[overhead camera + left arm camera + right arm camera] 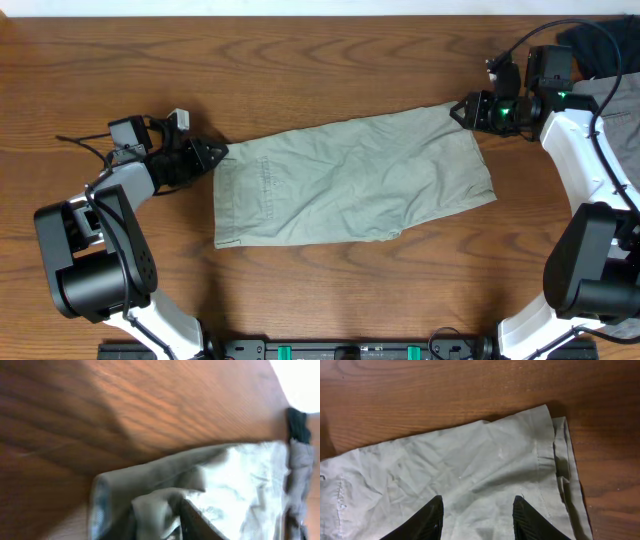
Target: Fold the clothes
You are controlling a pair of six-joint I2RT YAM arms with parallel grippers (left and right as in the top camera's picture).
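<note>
On the wooden table [320, 60], khaki-green shorts [350, 180] lay flat and spread out, waistband to the left and leg hems to the right, with the right end a little further from the robot than the left. At the shorts' far left corner, the left gripper [213, 153] touched the waistband edge. Its wrist view was blurred: the shorts' fabric rose in a bunch around a dark finger [192, 520], pale lining showing, but whether the jaws were pressed together on it could not be told. At the shorts' far right corner, the right gripper [463, 110] sat over the hem [545, 455]. Its wrist view showed two black fingers [431, 520] standing apart, well above creased cloth that lay flat between them, with nothing clamped. Just right of those fingers ran the stitched hem, a second layer's edge peeking out beside it. Beyond the shorts' right end, behind the right arm, lay a grey cloth [622, 100] and a black cloth [590, 40]
</note>
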